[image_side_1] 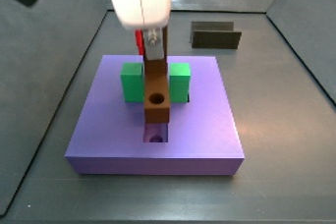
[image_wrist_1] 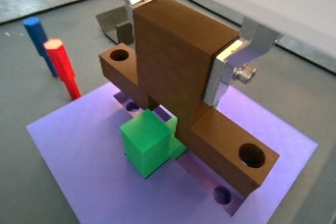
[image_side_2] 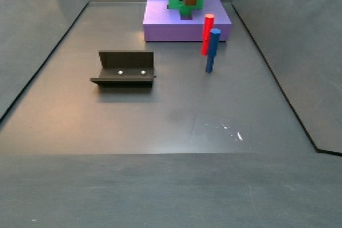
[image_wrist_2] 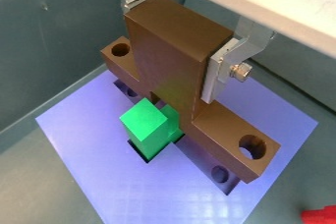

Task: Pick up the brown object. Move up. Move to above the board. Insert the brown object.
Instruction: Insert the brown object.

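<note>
Gripper [image_wrist_1: 187, 33], frame centre, clamps one brown object [image_wrist_1: 178, 66] over one purple board [image_wrist_1: 79, 135] bearing one green block [image_wrist_1: 149, 142].

The pincer [image_side_1: 155, 43] hangs over the middle of the board [image_side_1: 118, 130], under a big white arm body. It grips the brown object [image_side_1: 156, 88] at its upper end. The brown object stands upright, and its lower end hovers above the dark slot [image_side_1: 157, 132]. A round hole is seen in the brown face. A green block [image_side_1: 133, 83] sits on the board behind it, showing on both sides. A dark olive block [image_side_1: 217, 36] lies on the grey tabletop [image_side_1: 282, 140], well apart behind the board.
</note>
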